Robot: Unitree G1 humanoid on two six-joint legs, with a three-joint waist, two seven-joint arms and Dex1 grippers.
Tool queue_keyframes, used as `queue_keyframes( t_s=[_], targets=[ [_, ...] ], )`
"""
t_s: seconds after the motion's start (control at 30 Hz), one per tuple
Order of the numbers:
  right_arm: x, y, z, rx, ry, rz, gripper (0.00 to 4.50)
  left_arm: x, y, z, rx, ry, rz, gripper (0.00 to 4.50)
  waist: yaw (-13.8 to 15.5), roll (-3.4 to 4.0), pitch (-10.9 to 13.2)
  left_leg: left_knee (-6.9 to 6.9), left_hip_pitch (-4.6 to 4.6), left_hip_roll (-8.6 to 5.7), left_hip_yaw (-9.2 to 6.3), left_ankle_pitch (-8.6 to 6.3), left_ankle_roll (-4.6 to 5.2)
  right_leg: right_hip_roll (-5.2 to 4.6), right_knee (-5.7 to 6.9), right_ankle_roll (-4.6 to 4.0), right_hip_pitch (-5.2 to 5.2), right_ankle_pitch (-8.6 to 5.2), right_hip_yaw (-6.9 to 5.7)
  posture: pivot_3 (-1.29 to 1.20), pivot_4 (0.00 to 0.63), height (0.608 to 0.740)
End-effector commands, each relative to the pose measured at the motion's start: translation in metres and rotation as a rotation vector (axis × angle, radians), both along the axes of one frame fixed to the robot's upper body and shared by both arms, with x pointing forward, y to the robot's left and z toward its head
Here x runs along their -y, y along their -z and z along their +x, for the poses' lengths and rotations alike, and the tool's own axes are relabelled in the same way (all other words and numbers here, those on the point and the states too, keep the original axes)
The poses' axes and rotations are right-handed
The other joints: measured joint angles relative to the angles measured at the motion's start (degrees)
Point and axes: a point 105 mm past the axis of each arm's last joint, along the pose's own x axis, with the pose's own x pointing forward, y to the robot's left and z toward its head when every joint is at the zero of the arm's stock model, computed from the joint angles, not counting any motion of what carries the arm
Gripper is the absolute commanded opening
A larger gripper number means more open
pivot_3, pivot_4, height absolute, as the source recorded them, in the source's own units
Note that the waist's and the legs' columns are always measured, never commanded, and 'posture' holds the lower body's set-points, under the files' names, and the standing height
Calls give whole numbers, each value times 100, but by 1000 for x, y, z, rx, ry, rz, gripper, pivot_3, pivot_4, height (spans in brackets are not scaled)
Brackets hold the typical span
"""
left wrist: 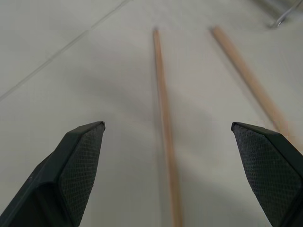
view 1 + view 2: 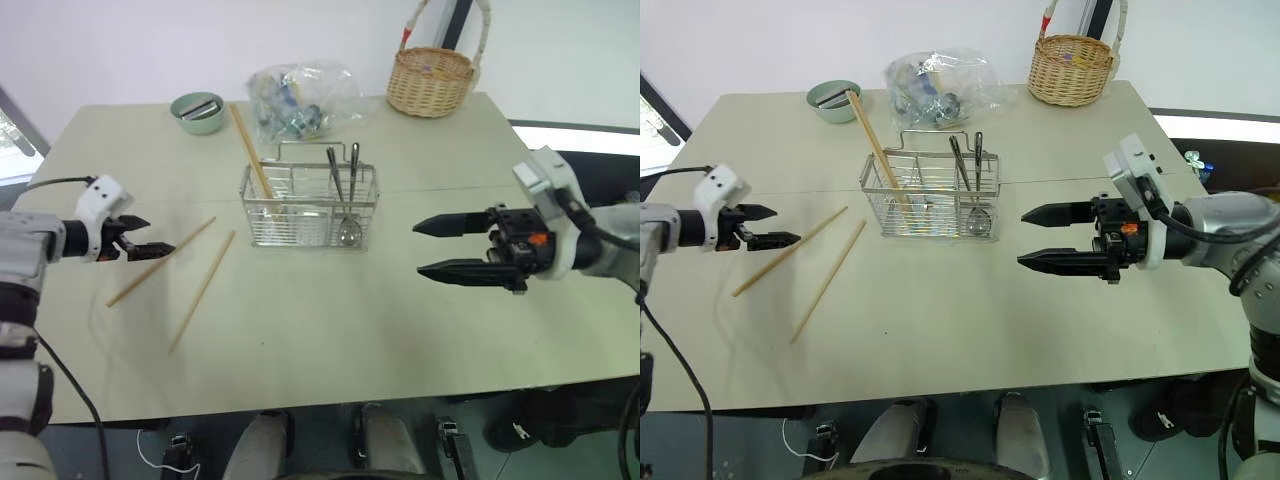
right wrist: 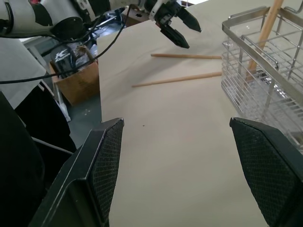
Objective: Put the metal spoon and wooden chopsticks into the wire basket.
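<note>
Nearest the robot, at about eight o'clock on the table, two wooden chopsticks lie loose side by side, slanting up toward one o'clock. The left gripper hangs over the middle of the outer stick, its two black fingers spread wide with nothing between them; from its wrist, both sticks run along the tabletop between and beside the open fingertips. At three o'clock the right gripper hovers above the table, pointing toward nine o'clock, jaws likewise parted wide and empty. Farther out, near the centre, stands the wire basket: the metal spoon sits upright in its right compartment, bowl down, beside another utensil, and a third chopstick leans out of the left compartment toward eleven o'clock. Beyond, toward twelve o'clock, sit a green bowl, a clear plastic bag and a wicker basket.
</note>
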Motion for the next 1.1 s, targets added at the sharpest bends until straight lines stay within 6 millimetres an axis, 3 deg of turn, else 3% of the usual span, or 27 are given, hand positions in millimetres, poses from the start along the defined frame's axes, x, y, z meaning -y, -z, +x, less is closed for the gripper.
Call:
queue_keyframes(
  t_s=[0.03, 0.37, 0.53, 0.67, 0.93, 1.0, 1.1],
  targets=[
    [-2, -9, -11, 43, 2, 2, 3667, -1, -1, 5, -15, 32, 56, 4500, 5, -6, -2, 0, 0, 0, -1, 0, 0, 0, 0, 0, 0, 0, -1, 0, 150, 693],
    [-5, -7, -23, 43, 72, 35, 3667, 6, 33, 24, -90, -21, 187, 4500, 95, -21, -9, 3, 4, 1, -2, 0, 0, -1, 2, 5, 6, 2, -3, 0, 150, 693],
    [-3, -9, -23, 43, 108, 49, 3720, 12, 42, 25, -112, -14, 193, 2230, 120, -16, -23, 9, 18, 2, -3, 0, 1, 0, 9, 7, 21, 2, -4, 0, 150, 693],
    [-2, -9, -23, 40, 124, 57, 3720, 16, 40, 28, -95, -20, 170, 85, 119, -15, -28, 12, 21, 3, -6, 0, 1, 0, 10, 8, 24, 1, -6, 0, 150, 693],
    [-3, -4, -21, 31, 124, 59, 3720, 8, 29, 32, -30, -73, 141, 31, 118, -16, -28, 13, 18, 2, -7, 0, 1, 0, 11, 8, 23, 1, -8, 0, 150, 693],
    [-3, -3, -21, 30, 124, 58, 3720, 2, 14, 41, 63, -138, 118, 31, 117, -19, -26, 13, 17, 2, -9, 0, 1, 1, 11, 8, 22, 1, -9, 0, 150, 693],
    [-1, -2, -21, 31, 127, 60, 3720, -2, -49, 65, 390, -279, -16, 31, 117, -38, -18, 13, 7, 2, -13, 0, 1, 2, 11, 9, 13, 1, -9, 0, 150, 693]
  ],
)
